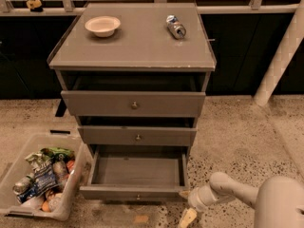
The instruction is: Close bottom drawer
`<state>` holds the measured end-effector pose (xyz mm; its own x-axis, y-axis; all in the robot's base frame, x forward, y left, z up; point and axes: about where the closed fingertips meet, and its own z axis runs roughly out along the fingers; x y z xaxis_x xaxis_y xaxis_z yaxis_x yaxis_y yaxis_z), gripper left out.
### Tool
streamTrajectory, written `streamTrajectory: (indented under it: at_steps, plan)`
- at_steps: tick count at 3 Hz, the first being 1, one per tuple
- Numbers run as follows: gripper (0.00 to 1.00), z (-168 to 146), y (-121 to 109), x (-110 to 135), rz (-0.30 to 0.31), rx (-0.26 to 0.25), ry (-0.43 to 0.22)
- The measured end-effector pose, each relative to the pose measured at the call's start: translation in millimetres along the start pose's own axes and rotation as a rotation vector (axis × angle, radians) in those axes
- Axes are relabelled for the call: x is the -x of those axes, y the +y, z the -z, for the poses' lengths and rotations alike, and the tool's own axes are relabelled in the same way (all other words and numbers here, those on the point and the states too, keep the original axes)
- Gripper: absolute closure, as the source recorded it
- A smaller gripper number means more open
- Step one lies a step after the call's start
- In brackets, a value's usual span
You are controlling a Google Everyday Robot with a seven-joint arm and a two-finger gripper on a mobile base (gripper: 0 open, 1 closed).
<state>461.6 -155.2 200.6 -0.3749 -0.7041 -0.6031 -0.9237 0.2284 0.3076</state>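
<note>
Open bottom drawer (137, 171); gripper (187, 217) beside its front right corner.

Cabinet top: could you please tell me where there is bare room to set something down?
The cabinet top is bare between the bowl and the can, and across its whole front half. The open bottom drawer is bare inside too. The bin on the floor beside it is partly filled. The tool sits low by the drawer's front right corner.

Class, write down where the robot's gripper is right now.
The gripper sits low in the camera view, beside the open bottom drawer's front right corner.
</note>
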Motion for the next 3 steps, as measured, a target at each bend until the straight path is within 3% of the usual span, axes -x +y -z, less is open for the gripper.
streamTrajectory:
  at_steps: [1,2,3]
  plan:
    - [0.0,-8.9,47.4,-52.1,-0.112,0.1,0.055]
    - [0.0,-11.6,61.0,-97.0,-0.232,0.173,0.076]
    - [0.0,-11.4,60.0,-96.9,-0.232,0.171,0.075]
